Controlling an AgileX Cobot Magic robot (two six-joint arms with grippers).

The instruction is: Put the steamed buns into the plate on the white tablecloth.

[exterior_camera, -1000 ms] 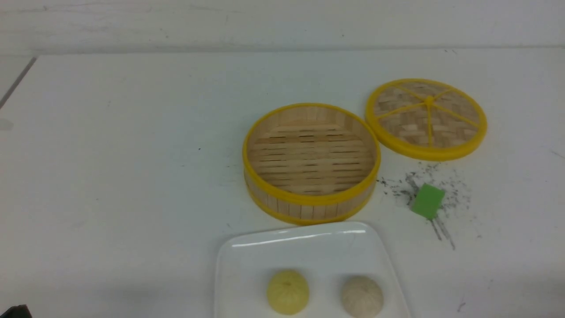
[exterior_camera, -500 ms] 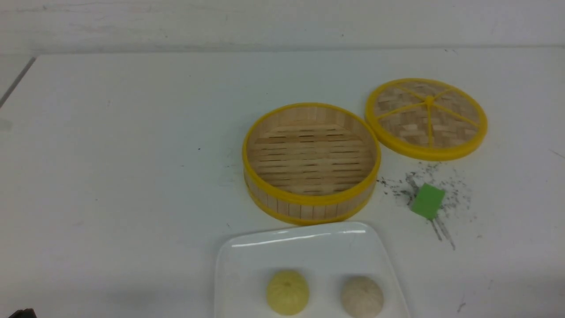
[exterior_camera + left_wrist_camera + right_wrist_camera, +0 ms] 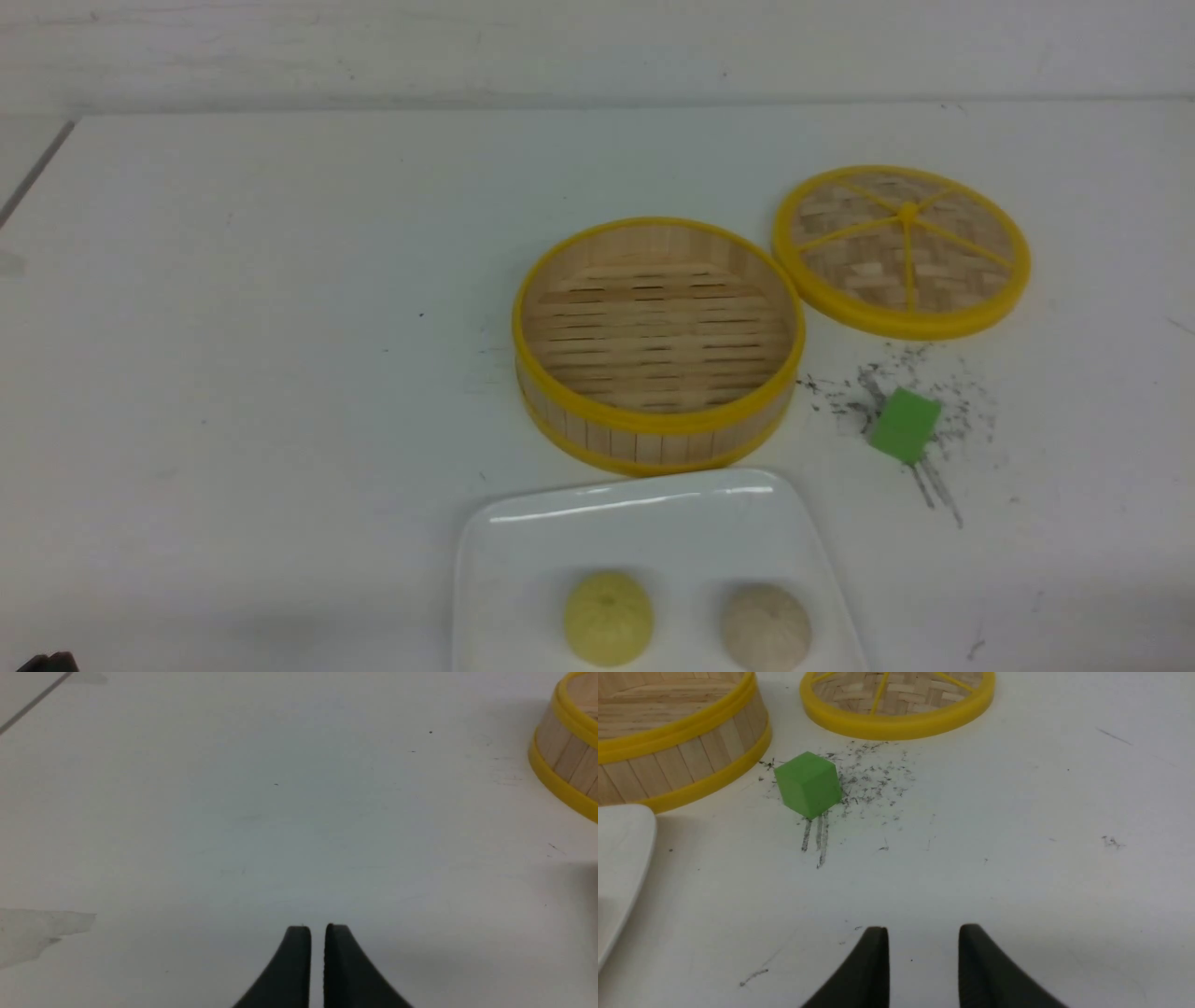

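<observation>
White tablecloth (image 3: 233,373) across counter. Plate (image 3: 635,523) just before steamer (image 3: 658,341), long axis crosswise. Yellow bun (image 3: 609,618) and beige bun (image 3: 766,627) side by side inside, pleats up. Left gripper (image 3: 317,927) fingers narrowly apart, right gripper (image 3: 923,928) fingers wider, both empty.

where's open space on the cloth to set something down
Widest bare patch: the tablecloth left of the steamer and plate. Crowded on the right: lid almost touches the steamer, green block just nearer, little gap between steamer and plate.

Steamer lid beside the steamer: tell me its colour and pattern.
The steamer lid has a yellow rim and spokes over tan woven bamboo, clearest in the front view.
</observation>
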